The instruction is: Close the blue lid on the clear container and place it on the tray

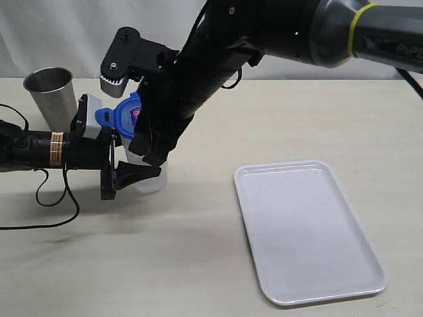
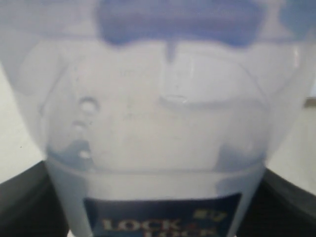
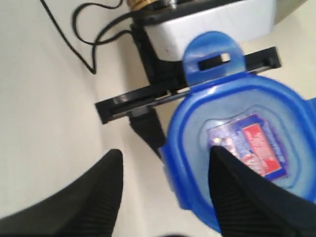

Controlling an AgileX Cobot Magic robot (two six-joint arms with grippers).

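Nearest the front edge of the worktop, on its right side, the tray (image 1: 307,231) lies flat with nothing on it. Further back and left of centre, the clear container (image 1: 153,183) stands upright on the worktop, long axis vertical, well apart from the tray. My left pincer (image 1: 135,173) reaches in level from the left edge and is closed on the container's sides. The blue lid (image 3: 237,148) sits on its mouth. One tab flares outward, so I judge the lid not fully latched. My right pincer (image 3: 165,197) hangs directly above, its jaws spread and holding nothing. One finger overlaps the lid, but contact cannot be confirmed. The tray lies right and forward of the container. A grey metal cup (image 1: 51,92) stands near the far left corner.
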